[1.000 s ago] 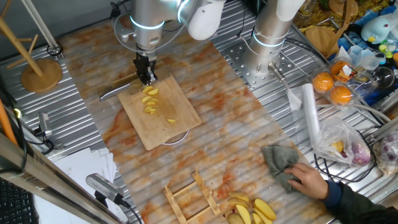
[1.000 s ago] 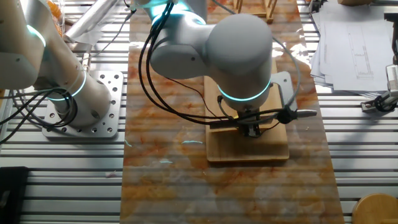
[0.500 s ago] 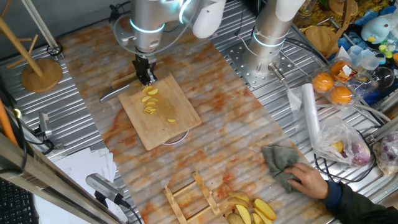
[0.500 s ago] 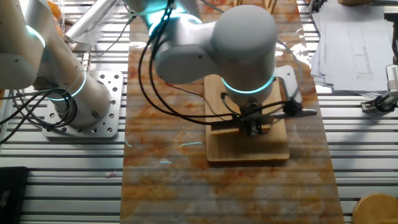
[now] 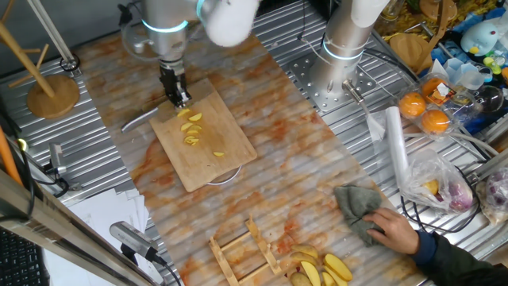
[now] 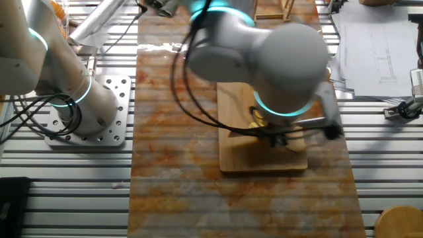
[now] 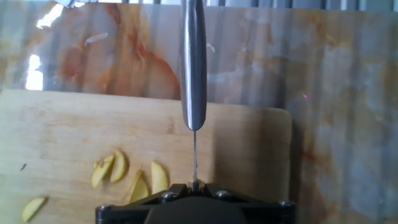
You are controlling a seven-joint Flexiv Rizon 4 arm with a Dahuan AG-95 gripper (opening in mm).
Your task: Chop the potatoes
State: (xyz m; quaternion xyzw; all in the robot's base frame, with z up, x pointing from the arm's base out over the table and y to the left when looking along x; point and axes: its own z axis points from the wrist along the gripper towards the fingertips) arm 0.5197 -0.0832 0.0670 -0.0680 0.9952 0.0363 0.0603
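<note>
1. The black two-finger gripper (image 5: 176, 94) hangs over the far-left corner of the rectangular bamboo cutting board (image 5: 230, 155), clamped on a knife with a steel blade and metal handle (image 7: 193, 68); jaws closed tight on it.
2. In one fixed view the knife's handle (image 5: 139, 119) sticks out from the gripper toward the left, past the board's edge, over the orange-veined marbled table mat (image 5: 302, 183).
3. In the hand view the knife runs straight up the frame, edge-on, its thin blade reaching down to the gripper (image 7: 194, 186) at the bottom.
4. The thin yellow potato slices (image 5: 191, 127) lie on the board in a loose line running from near the gripper toward the board's centre, with one slice (image 5: 218, 154) set further along.
5. In the hand view the slices (image 7: 115, 169) are crescent-shaped; most lean with their long axes tilted up-right, left of the blade, not touching it.
6. The other fixed view is motion-blurred; the arm hides most of the board (image 6: 264, 158).
7. A person's hand (image 5: 394, 230) rests on a grey cloth (image 5: 359, 205) at the table's near-right.
</note>
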